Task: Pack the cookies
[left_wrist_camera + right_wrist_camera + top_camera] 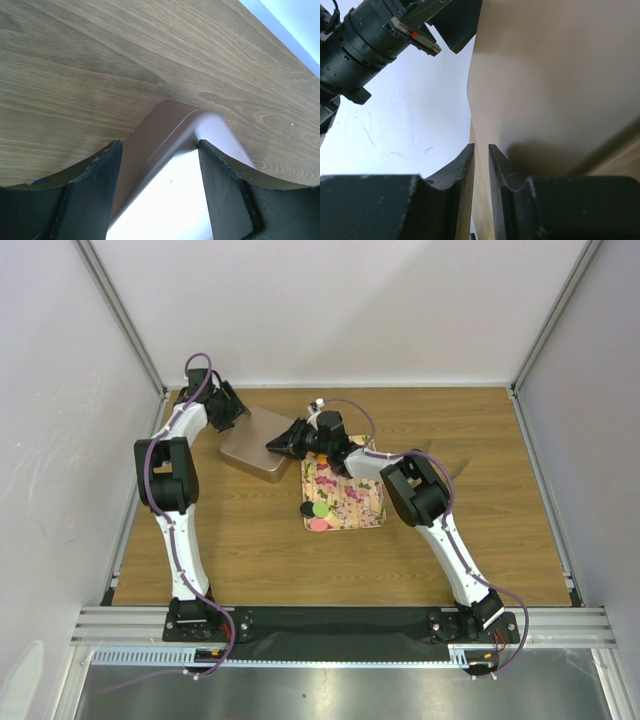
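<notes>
The cookies (319, 510) lie at the near left corner of a floral tray (370, 502); I see a green, a black and a pink disc. Left of the tray rests a flat brown tin (252, 448). My left gripper (230, 418) straddles the tin's far left corner (172, 127), with one finger against each side of it. In the left wrist view the left gripper (159, 145) shows the tin's glossy top between its fingers. My right gripper (277, 445) is at the tin's right edge. Close up, the right gripper (481, 146) is nearly shut, with nothing between its fingers.
The wooden table (470, 540) is walled by white panels on three sides, with a metal rail along the near edge. The right arm reaches over the tray's far part. The left arm (365, 40) shows beyond the tin in the right wrist view.
</notes>
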